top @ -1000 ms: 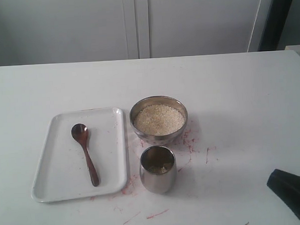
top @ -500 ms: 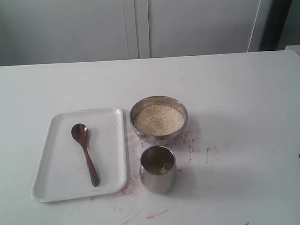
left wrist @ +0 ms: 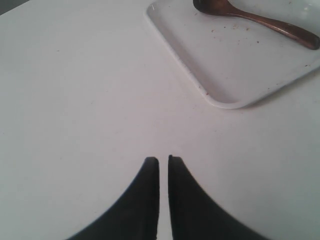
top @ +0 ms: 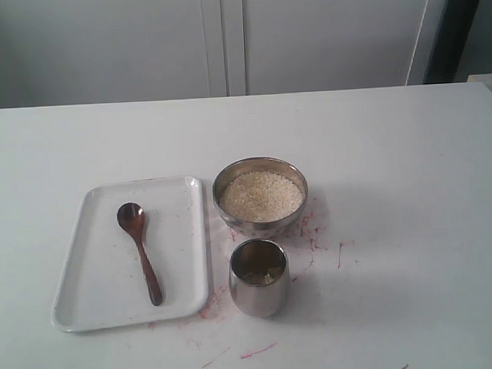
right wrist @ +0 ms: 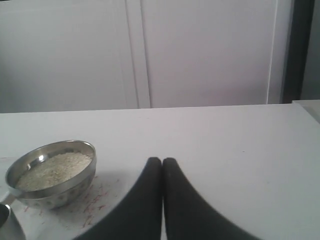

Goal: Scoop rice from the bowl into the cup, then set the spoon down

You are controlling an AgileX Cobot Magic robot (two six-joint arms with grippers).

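Observation:
The dark wooden spoon [top: 140, 252] lies on a white tray [top: 88, 298], head toward the far side. Right of the tray stands the steel bowl [top: 262, 225], filled with rice [top: 260, 194]. The steel cup [top: 259, 288] stands just in front of the bowl with a little rice at its bottom. Neither gripper shows in the exterior view. In the left wrist view my left gripper [left wrist: 163, 160] hangs over bare table, jaws together but for a thin slit, short of the tray [left wrist: 225, 75] and spoon [left wrist: 260, 21]. My right gripper [right wrist: 162, 160] is shut and empty, off to the side of the bowl [right wrist: 50, 187].
Red scribble marks [top: 309, 231] stain the white table round the bowl and cup. White cabinet doors [top: 223, 38] stand behind the table's far edge. A dark vertical post [top: 451, 28] rises at the back right.
The right arm's dark tip, seen at the lower right of the exterior view a second ago, has slid out of frame to the right. The spoon, bowl and cup have not moved.

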